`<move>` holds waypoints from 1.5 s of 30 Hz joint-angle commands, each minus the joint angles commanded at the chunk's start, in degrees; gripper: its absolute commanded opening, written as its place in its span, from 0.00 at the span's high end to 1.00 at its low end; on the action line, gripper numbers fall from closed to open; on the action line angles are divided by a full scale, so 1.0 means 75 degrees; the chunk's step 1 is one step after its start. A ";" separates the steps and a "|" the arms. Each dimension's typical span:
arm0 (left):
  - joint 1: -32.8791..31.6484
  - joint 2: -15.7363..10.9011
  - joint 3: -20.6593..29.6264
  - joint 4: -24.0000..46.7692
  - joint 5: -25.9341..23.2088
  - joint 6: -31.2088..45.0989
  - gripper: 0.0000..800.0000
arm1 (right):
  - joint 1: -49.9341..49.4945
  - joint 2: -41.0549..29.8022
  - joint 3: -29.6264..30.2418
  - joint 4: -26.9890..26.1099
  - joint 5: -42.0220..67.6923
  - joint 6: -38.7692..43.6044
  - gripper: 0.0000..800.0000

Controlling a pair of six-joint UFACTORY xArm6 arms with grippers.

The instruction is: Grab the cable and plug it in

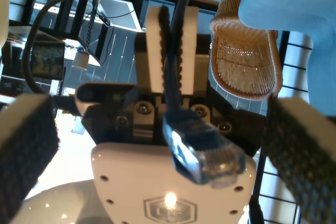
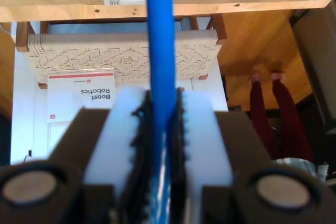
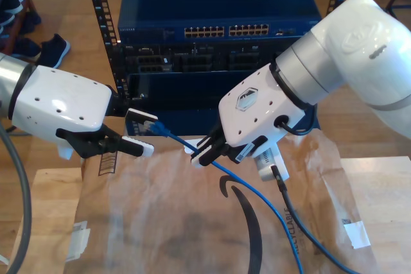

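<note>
The thin, glossy blue cable point(image 3: 257, 200) is clamped in my second hand point(image 3: 200, 153); its clear-tipped plug point(image 1: 207, 153) sits between my first hand's point(image 3: 142, 134) spread ribbed fingers point(image 1: 26, 150).

even, bright daylight in the exterior view, with soft shadows on the brown paper point(image 3: 192, 222). the first wrist view is backlit, windows blown out; the near plug point(image 1: 205, 153) is blurred.

My first gripper point(image 3: 142, 134) spread wide — my second gripper point(image 3: 204, 152) clamped, facing it.
</note>
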 joint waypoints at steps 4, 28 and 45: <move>0.0094 0.0070 0.0012 -0.0188 0.0059 0.0012 0.47 | 0.0012 0.0000 0.0000 0.0000 0.0000 0.0000 1.00; 0.0094 0.0223 0.0070 -0.0223 0.0246 0.0000 0.70 | 0.0023 0.0000 -0.0023 0.0000 0.0000 -0.0012 1.00; 0.0094 0.0258 0.0047 -0.0188 0.0246 0.0012 0.96 | 0.0035 0.0000 -0.0023 0.0000 0.0000 -0.0012 0.98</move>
